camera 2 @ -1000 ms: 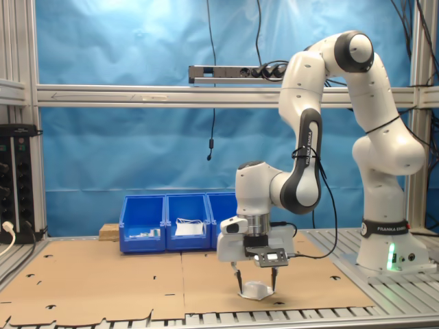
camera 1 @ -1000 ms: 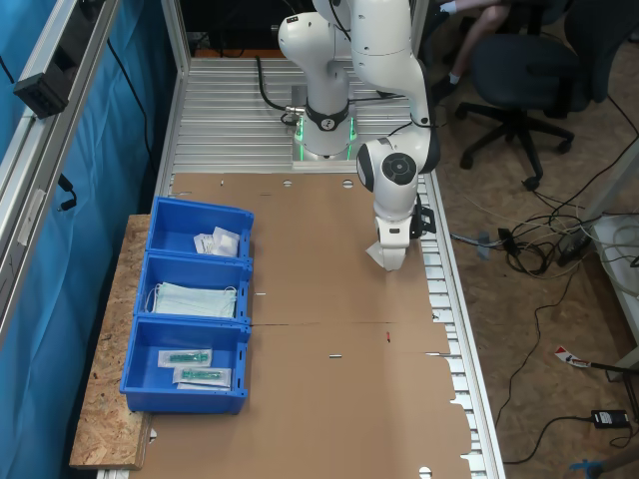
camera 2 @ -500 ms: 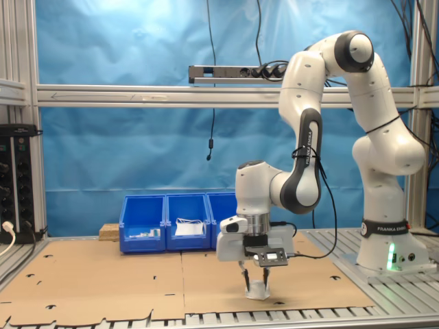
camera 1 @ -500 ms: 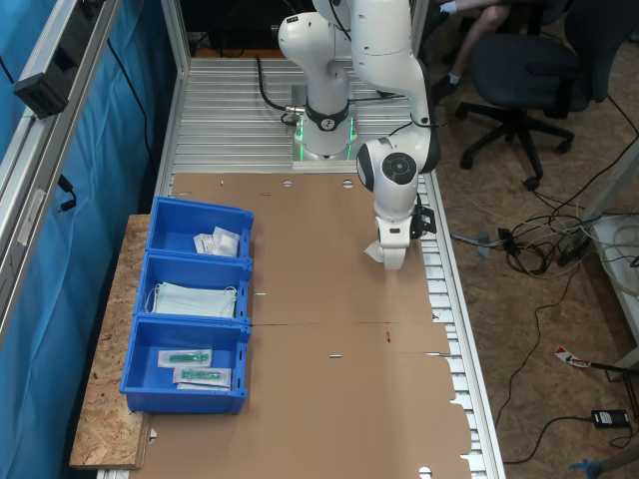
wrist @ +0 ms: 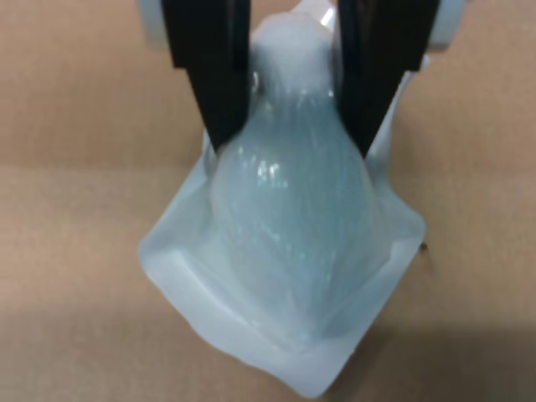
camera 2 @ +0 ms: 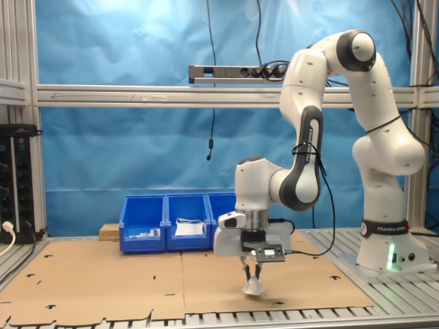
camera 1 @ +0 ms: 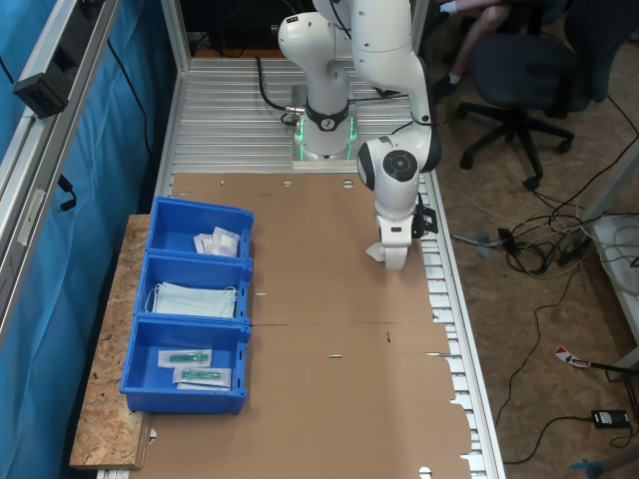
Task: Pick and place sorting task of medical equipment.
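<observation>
A small white soft packet [wrist: 293, 251] hangs pinched between my two black fingers [wrist: 209, 75], folded and bulging below them. In the second exterior view my gripper [camera 2: 252, 273] is shut on the packet [camera 2: 253, 287], which dangles just above the cardboard near the table's front edge. In the first exterior view the gripper [camera 1: 391, 251] holds the packet [camera 1: 377, 251] close to the first exterior view's right side of the cardboard, far from the blue bins [camera 1: 196, 299].
Three blue bins stand in a row at the first exterior view's left: one with small white packets [camera 1: 218, 241], one with pale blue face masks [camera 1: 195, 299], one with clear long packets with green parts [camera 1: 195, 365]. The arm's base [camera 1: 324, 135] stands behind the cardboard.
My fingers have shut on the packet, which lay flat on the cardboard, and have lifted it slightly so it now hangs folded.
</observation>
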### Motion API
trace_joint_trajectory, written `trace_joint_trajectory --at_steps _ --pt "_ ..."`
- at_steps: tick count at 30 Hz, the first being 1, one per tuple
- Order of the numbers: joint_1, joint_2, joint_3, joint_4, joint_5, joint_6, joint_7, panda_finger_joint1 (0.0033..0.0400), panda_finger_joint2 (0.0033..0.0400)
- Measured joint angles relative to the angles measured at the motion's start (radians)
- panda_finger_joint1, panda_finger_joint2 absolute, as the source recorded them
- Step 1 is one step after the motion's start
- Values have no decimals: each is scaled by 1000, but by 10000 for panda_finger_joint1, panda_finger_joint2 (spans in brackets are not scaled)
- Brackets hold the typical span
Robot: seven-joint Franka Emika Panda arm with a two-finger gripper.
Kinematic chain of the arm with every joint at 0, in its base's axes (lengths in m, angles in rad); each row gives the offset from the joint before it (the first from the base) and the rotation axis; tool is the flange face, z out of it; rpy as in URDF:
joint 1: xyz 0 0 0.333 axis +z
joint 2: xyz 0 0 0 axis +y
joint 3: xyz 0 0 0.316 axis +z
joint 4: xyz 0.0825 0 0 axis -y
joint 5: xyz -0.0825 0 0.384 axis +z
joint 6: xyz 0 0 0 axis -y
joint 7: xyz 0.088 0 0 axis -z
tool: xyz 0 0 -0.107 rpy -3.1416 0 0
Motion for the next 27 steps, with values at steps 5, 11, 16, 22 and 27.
trace_joint_trajectory --at_steps 5,11,16,22,27 --pt "0 -46 0 0 0 0 0 70 70" --pt "0 -127 -7 -1 0 -3 0 70 70" --pt "-1 -203 -21 0 0 -18 0 70 70" --pt "-11 -295 -47 0 0 -57 0 71 71" --pt "-51 -385 -73 0 0 -123 0 71 71"
